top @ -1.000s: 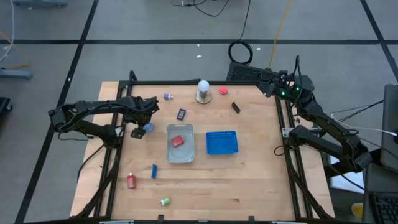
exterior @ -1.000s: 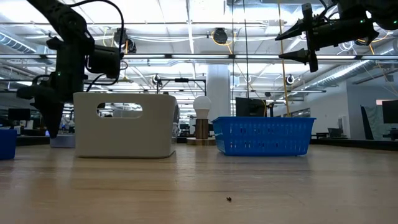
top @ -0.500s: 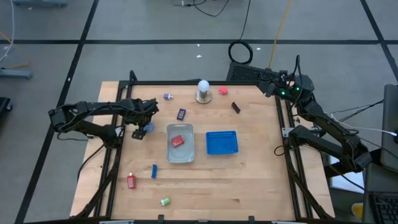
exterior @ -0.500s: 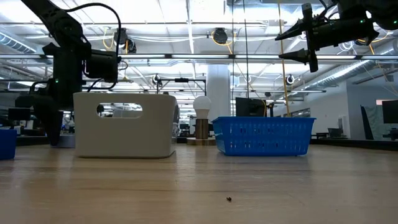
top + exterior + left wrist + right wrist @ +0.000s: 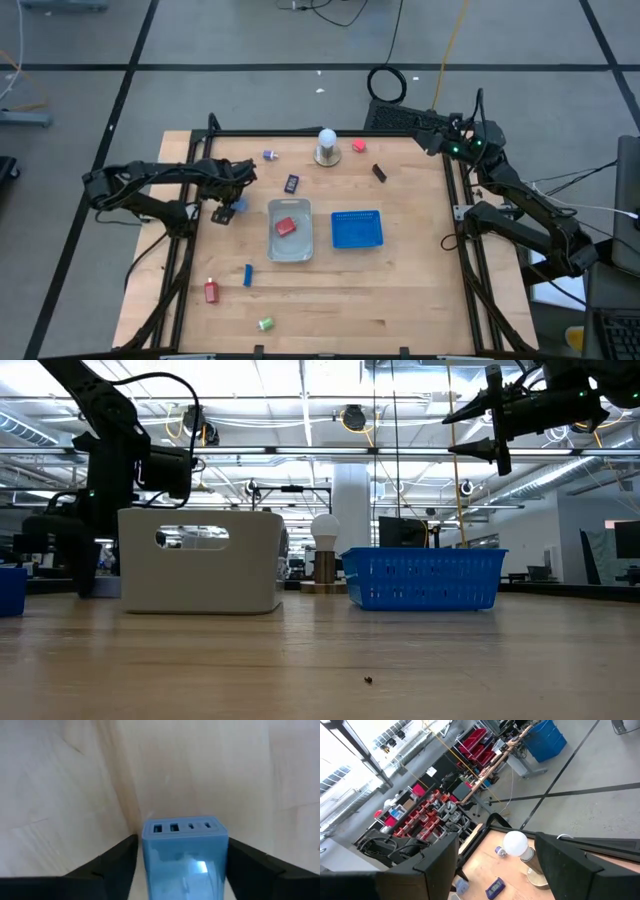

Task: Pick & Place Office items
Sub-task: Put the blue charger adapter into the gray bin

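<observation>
My left gripper [image 5: 232, 206] is down at the table's left side, open, its fingers on either side of a light blue block with ports [image 5: 185, 855] that lies on the wood. The low view shows this gripper [image 5: 85, 565] reaching the tabletop left of the clear tray [image 5: 200, 560]. A red item [image 5: 286, 226] lies in that tray. Other small items lie scattered: purple [image 5: 269, 155], dark [image 5: 291, 184], red [image 5: 358, 146], black [image 5: 379, 172], blue [image 5: 248, 275], red [image 5: 211, 291], green [image 5: 265, 323]. My right gripper [image 5: 430, 135] waits open, raised over the far right corner. My left gripper comes at the light blue block from above, its fingers [image 5: 117, 865] close against the block's two long sides [image 5: 147, 860]. Whether they touch those sides, I cannot tell. The block lies flat on the table.
The clear tray [image 5: 290, 243] and the blue basket [image 5: 357, 229] sit side by side mid-table. A white bulb on a round base [image 5: 326, 140] stands near the far edge. Black frame rails run along the left and right table edges.
My left gripper has come down from above the light blue block to the tabletop, ending around the block. The block has stayed where it was.
</observation>
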### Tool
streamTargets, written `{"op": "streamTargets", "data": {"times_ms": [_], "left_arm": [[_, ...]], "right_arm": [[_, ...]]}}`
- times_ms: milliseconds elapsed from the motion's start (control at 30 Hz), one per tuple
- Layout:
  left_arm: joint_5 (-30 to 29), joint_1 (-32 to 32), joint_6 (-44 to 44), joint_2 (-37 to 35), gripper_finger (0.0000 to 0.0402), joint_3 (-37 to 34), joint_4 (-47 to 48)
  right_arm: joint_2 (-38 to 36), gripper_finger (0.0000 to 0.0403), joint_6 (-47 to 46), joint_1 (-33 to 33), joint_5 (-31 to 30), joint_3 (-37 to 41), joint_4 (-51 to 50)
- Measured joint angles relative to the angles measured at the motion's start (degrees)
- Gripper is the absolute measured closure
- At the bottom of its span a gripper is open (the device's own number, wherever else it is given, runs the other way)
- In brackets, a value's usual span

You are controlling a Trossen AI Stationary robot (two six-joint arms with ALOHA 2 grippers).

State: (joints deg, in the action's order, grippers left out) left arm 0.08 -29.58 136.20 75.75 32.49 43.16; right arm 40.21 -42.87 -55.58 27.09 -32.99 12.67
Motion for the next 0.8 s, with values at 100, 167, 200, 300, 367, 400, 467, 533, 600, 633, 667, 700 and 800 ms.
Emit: {"op": "streamTargets", "data": {"times_ms": [100, 167, 200, 300, 367, 400, 467, 533, 600, 633, 667, 700, 800], "left_arm": [[0.23, 0.03, 0.00, 0.00, 0.0190, 0.00, -0.07], [0.15, 0.15, -0.38, -0.02, 0.0193, 0.00, -0.24], [0.17, 0.13, -0.73, -0.02, 0.0193, 0.00, -0.36], [0.26, 0.13, -2.27, -0.04, 0.0193, 0.00, -1.24], [0.32, 0.14, -3.26, -0.04, 0.0193, 0.00, -2.38], [0.32, 0.19, -3.81, -0.04, 0.0193, 0.01, -3.13], [0.24, 0.52, -4.38, -0.04, 0.0193, 0.04, -4.24], [0.13, 0.95, -5.38, -0.04, 0.0193, 0.07, -4.59], [0.07, 1.44, -6.76, -0.04, 0.0193, 0.07, -4.72], [0.01, 1.70, -7.46, -0.04, 0.0193, 0.10, -4.76], [-0.13, 1.95, -8.05, -0.04, 0.0193, 0.22, -4.71], [-0.31, 2.15, -8.65, 0.03, 0.0193, 0.40, -4.67], [-0.81, 2.40, -9.81, 0.07, 0.0193, 1.38, -5.69]], "right_arm": [[0.00, 0.0147, -0.58, 0.01, 0.00, 0.00, -0.01], [0.00, 0.0147, -0.66, 0.01, 0.00, 0.01, 0.00], [0.00, 0.0147, -0.66, 0.01, 0.00, 0.02, 0.00], [0.00, 0.0147, -1.07, 0.01, 0.00, 0.02, 0.00], [0.00, 0.0147, -1.09, 0.01, 0.00, 0.01, 0.00], [0.00, 0.0147, -1.11, 0.01, 0.00, 0.00, 0.00], [0.00, 0.0147, -1.46, 0.01, 0.00, 0.00, 0.00], [0.00, 0.0147, -1.46, 0.01, 0.01, 0.00, 0.00], [0.00, 0.0147, -1.46, 0.01, 0.02, 0.02, 0.00], [0.00, 0.0147, -1.46, 0.01, 0.02, 0.02, -0.02], [0.00, 0.0147, -1.47, 0.01, 0.02, 0.00, 0.00], [0.00, 0.0147, -1.47, 0.01, 0.05, 0.00, 0.00], [0.00, 0.0147, -1.48, 0.01, 0.14, 0.00, -0.02]]}}
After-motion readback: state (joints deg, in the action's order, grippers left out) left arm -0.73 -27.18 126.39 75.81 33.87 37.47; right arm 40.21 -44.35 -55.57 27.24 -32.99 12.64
